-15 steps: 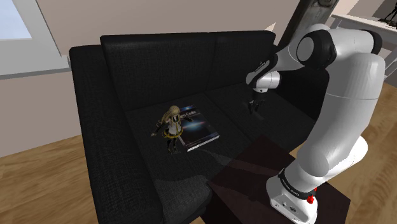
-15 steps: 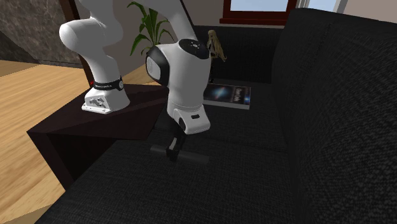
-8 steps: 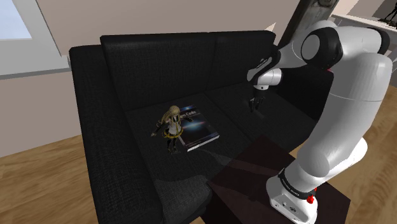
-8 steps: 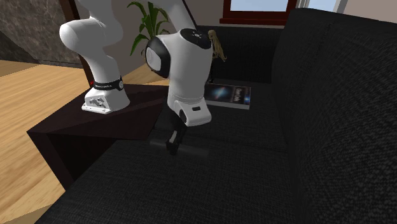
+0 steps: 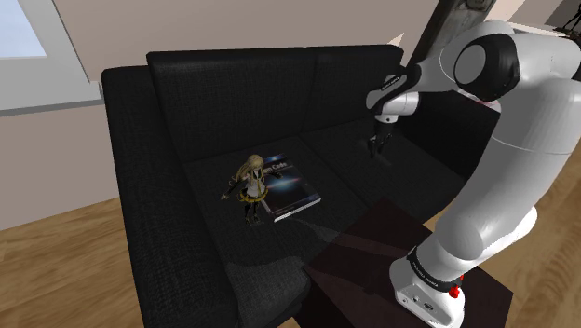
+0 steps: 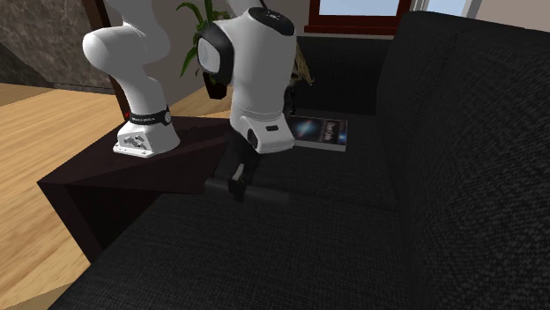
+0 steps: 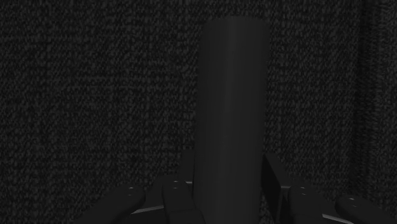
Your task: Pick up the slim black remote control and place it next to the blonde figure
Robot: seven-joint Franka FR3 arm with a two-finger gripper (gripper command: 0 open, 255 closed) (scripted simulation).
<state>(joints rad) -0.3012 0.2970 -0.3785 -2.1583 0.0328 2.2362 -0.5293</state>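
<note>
— Now, what differs from the prior frame?
— The arm has risen. The hand [image 6: 236, 187] points straight down, clamped off-centre across the remote [image 6: 269, 195] and holding it just clear of the sofa [image 6: 423, 194] seat.
— Remote's appearance?
— Slim, plain black, level. It hangs well apart from the blonde figure [image 5: 249, 184], which stands beside a book [image 5: 296, 194].

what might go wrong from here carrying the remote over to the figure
1. The gripper clasps the long remote seemingly off-centre, so it may pivot or slip in transit.
2. The blonde figure stands upright at the edge of the book; setting down there might topple it or land on the book.
</note>
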